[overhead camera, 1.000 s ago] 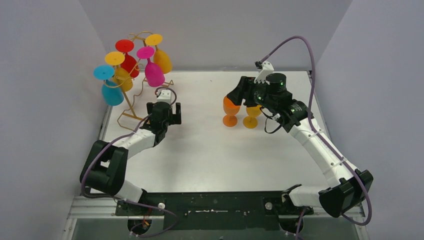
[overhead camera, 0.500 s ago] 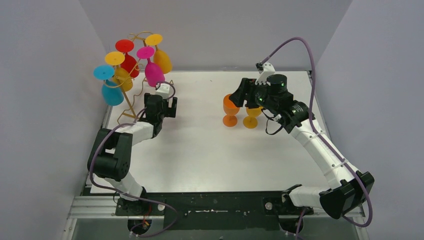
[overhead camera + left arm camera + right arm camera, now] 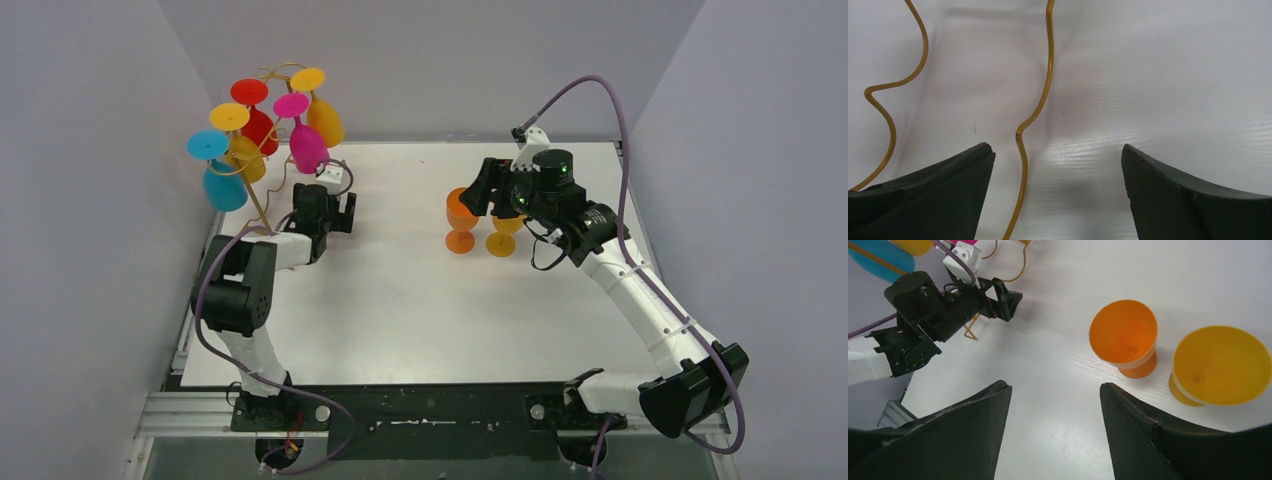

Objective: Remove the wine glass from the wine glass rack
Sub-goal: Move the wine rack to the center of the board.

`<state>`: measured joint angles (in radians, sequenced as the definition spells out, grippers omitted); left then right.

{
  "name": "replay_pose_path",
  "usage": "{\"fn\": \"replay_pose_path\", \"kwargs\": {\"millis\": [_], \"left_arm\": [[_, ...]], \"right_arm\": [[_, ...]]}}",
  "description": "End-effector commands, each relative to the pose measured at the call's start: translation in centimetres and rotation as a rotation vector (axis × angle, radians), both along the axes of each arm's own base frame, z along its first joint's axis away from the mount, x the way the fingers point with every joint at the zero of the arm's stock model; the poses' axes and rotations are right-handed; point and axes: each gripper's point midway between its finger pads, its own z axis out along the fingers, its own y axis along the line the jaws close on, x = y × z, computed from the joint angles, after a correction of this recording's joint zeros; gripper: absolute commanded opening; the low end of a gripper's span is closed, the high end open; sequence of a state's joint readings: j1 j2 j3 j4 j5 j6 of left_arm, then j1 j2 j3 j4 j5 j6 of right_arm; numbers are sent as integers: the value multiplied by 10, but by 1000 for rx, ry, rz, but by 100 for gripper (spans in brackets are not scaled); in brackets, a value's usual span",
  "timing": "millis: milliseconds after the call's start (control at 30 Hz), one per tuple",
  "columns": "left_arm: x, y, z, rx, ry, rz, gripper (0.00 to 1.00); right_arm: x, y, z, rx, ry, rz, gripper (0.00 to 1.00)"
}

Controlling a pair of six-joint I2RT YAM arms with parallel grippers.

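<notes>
The rack [image 3: 262, 192] is standing at the far left corner of the counter [image 3: 420, 300], close to the side wall. Five glasses are hanging from it upside down, feet up: a blue glass [image 3: 222, 186], a yellow glass [image 3: 246, 158], a red glass [image 3: 261, 129], a pink glass [image 3: 308, 149] and an amber glass [image 3: 326, 121]. They are crowding the space above and left of the left arm.

That arm is folding sharply, its elbow lifted by the left edge and its forearm reaching low toward the rack's foot. The left fingers [image 3: 345, 213] are spreading wide and gripping nothing. In the wrist view one wavy rail [image 3: 1035, 110] of the rack's base is running along the counter between them, and a second rail is curving off to the left.

Right of centre, two more glasses are standing upright and just beside each other: an orange glass [image 3: 461, 216] and a yellow-orange glass [image 3: 503, 229]. The right arm is stretching up from the near right corner and bending inward, its wrist tipping down. The right fingers [image 3: 478, 192] are hovering partly apart and empty, well above the orange glass.
</notes>
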<state>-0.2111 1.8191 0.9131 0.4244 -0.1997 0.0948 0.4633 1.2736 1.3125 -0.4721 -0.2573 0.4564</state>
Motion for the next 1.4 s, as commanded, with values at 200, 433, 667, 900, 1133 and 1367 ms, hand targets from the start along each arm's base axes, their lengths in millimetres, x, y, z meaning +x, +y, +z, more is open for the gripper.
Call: {"fn": "replay_pose_path", "kwargs": {"millis": [200, 433, 667, 900, 1133, 1367], "left_arm": [[29, -2, 6, -23, -77, -12, 97], [33, -12, -7, -52, -49, -73, 97], [39, -26, -9, -64, -45, -163, 96], [38, -46, -6, -87, -42, -279, 89], [28, -54, -10, -85, -5, -346, 83], [12, -66, -15, -55, 25, -448, 76]], "right_arm": [[5, -9, 3, -27, -29, -30, 67], [5, -6, 2, -17, -14, -22, 67], [4, -6, 0, -18, -6, -19, 68], [3, -7, -1, -16, 1, -22, 68], [1, -6, -1, -11, 7, -21, 68], [0, -7, 0, -10, 5, -25, 68]]}}
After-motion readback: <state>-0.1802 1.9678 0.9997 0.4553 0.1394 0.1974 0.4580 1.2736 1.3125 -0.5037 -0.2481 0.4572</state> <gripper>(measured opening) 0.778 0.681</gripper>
